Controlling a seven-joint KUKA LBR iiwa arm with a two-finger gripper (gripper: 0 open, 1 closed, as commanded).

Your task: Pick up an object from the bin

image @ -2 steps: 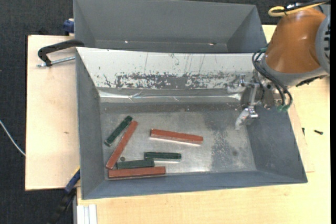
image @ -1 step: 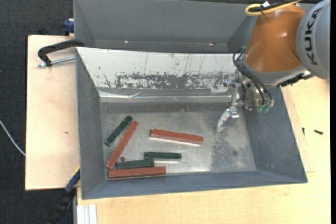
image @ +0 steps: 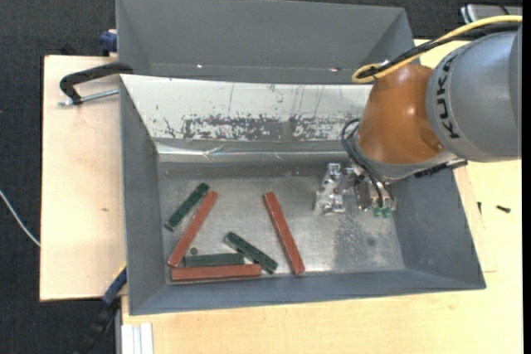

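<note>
1. Mid-floor, nearest pick: red bar (image: pixel 284 233), flat, diagonal, clear of the others.
2. Gripper (image: pixel 348 199) hangs over bare floor (image: pixel 365 243) just right of it; can't tell jaw state.
3. Shift left, set jaws across the bar's narrow width, descend at mid-length.
4. Front-left heap (image: pixel 217 257) of red and green bars: cluttered, skip.

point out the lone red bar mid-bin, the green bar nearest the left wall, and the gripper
lone red bar (image: pixel 283 233), camera view, middle of its length
green bar nearest the left wall (image: pixel 187 206), camera view, middle of its length
gripper (image: pixel 353 196), camera view, its lower end
</note>
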